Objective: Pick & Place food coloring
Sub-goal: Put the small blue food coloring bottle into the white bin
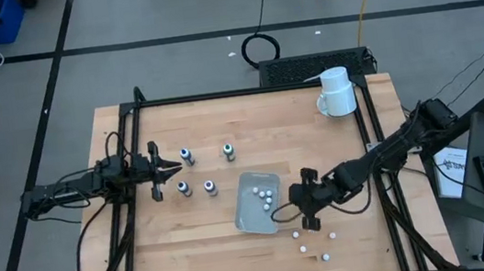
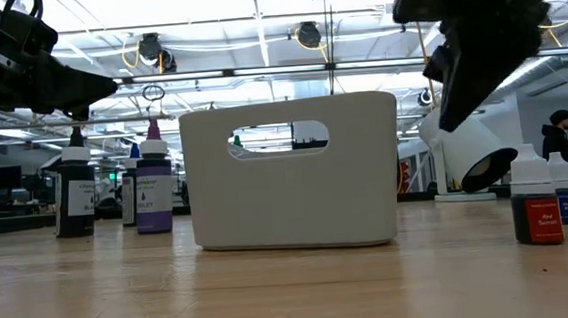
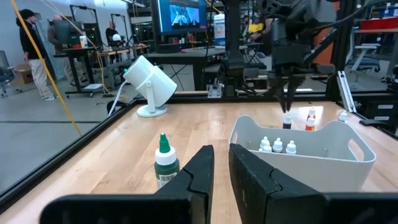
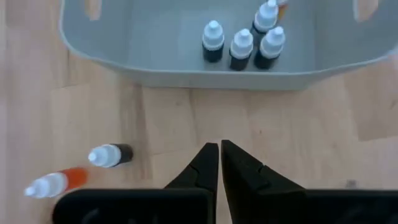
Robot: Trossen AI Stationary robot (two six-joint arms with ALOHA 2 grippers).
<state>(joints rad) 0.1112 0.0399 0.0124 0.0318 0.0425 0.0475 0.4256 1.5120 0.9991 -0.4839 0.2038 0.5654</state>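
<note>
A white bin (image 1: 248, 216) sits mid-table and holds several small food coloring bottles (image 4: 239, 43) standing upright, white tips up. My right gripper (image 4: 219, 149) hangs shut and slanting down over the bare wood just outside the bin's right wall (image 4: 186, 78), with nothing between its fingers. Two bottles stand upright on the wood beside it, one dark (image 4: 111, 155) and one orange (image 4: 53, 182). More white-tipped bottles (image 1: 303, 248) are scattered toward the near edge. My left gripper (image 1: 170, 169) waits slightly open and level at the table's left, among standing dark-capped bottles (image 1: 186, 155).
A white lamp (image 1: 337, 93) is at the far right corner. A green-capped bottle (image 3: 165, 158) stands close in front of my left gripper. A black frame rail (image 1: 378, 151) runs along the table's right side. Bare wood (image 1: 192, 253) lies near the front left.
</note>
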